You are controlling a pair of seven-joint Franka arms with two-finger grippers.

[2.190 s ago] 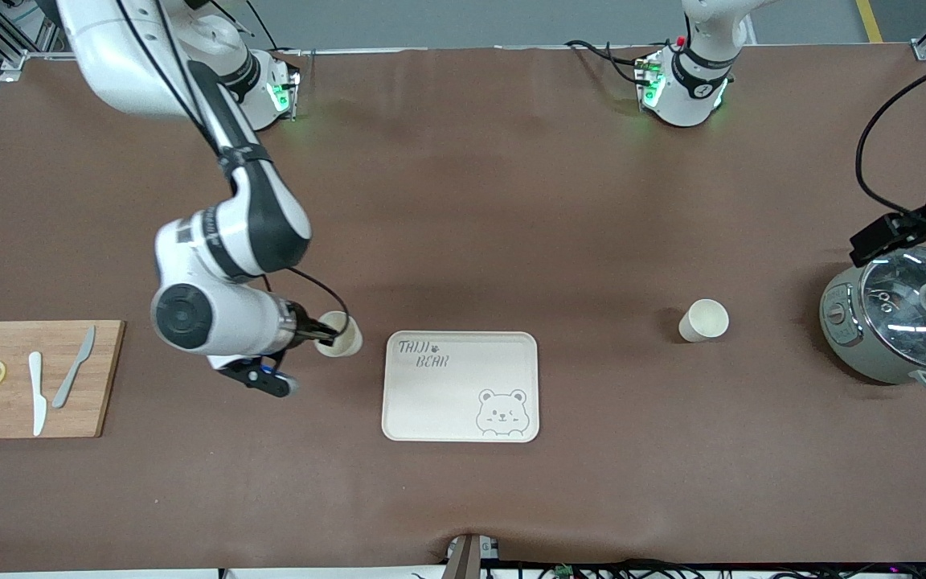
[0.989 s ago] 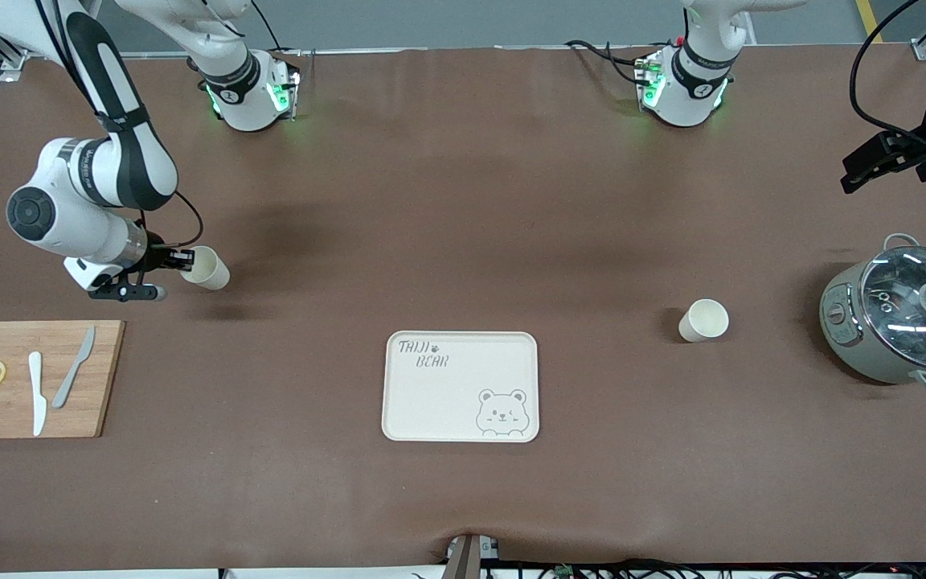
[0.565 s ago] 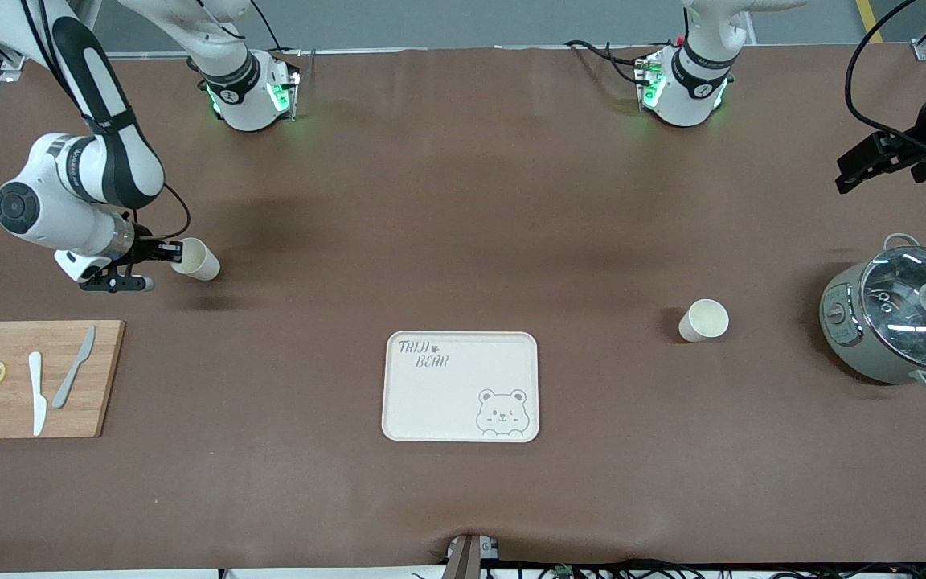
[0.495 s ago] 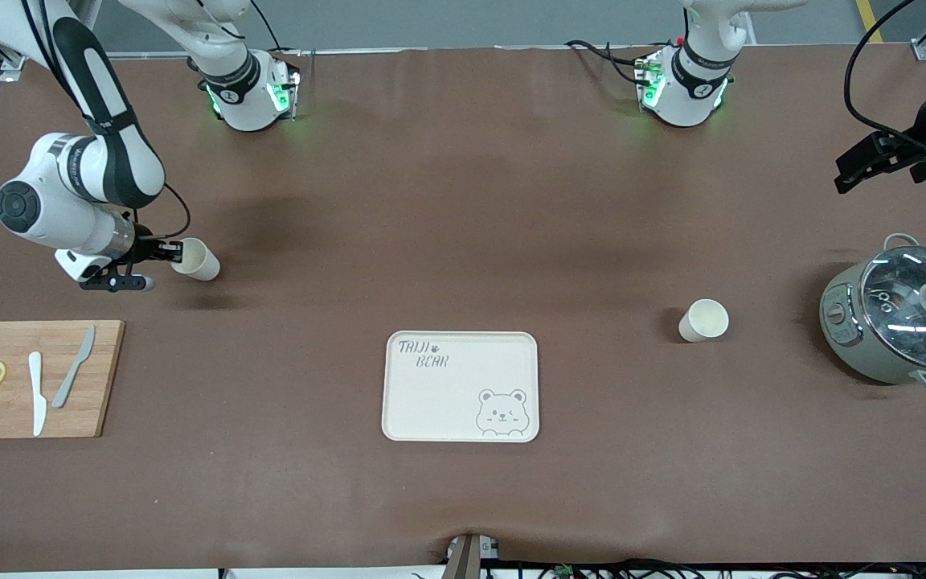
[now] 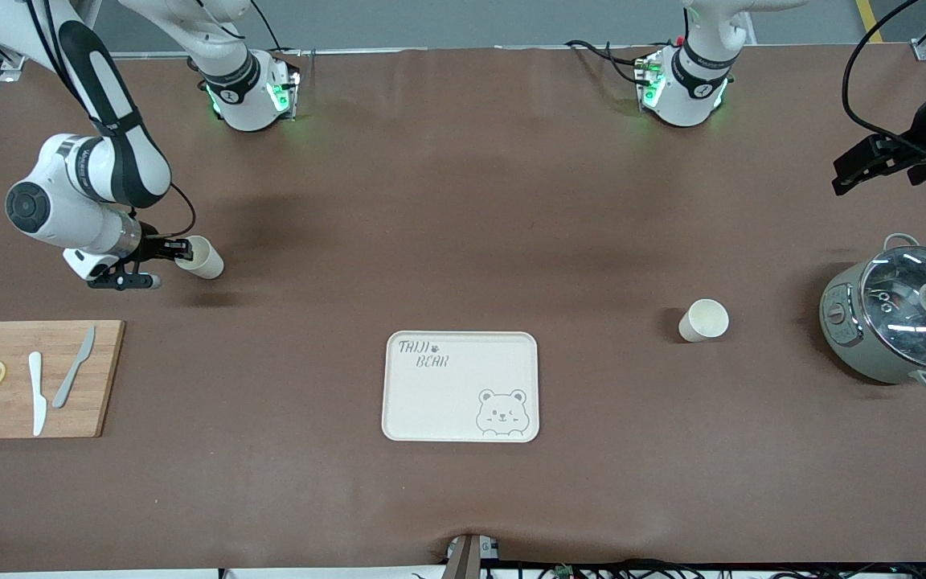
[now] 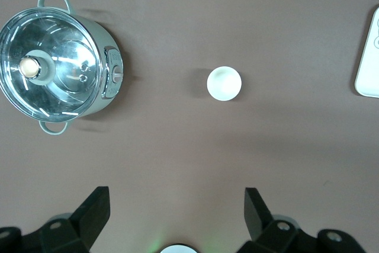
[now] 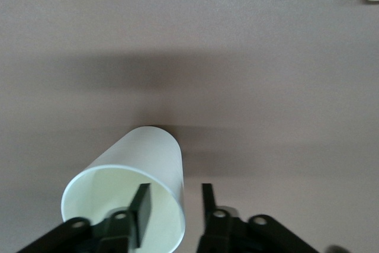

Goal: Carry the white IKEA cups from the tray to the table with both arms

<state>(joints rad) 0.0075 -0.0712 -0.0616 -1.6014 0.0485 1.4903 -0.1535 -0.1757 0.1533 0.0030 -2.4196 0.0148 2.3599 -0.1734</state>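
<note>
My right gripper (image 5: pixel 184 252) is opening to let go of the rim of one white cup (image 5: pixel 204 259), tilted low over the bare table, at a spot farther from the camera than the cutting board. In the right wrist view one finger (image 7: pixel 142 205) is inside the cup (image 7: pixel 148 164) and the other is outside its wall. The second white cup (image 5: pixel 704 320) stands upright between the bear tray and the pot. My left gripper (image 6: pixel 176 194) is open and empty, high above the table, with that cup (image 6: pixel 224 83) far below it.
The cream bear tray (image 5: pixel 460 386) lies at the table's middle, near the camera. A lidded pot (image 5: pixel 901 315) stands at the left arm's end. A wooden board (image 5: pixel 33 378) with lemon slices and two knives lies at the right arm's end.
My right arm has carried the cup from beside the tray toward the right arm's end of the table, then eased slightly back. My left arm has drawn up and away from the pot.
</note>
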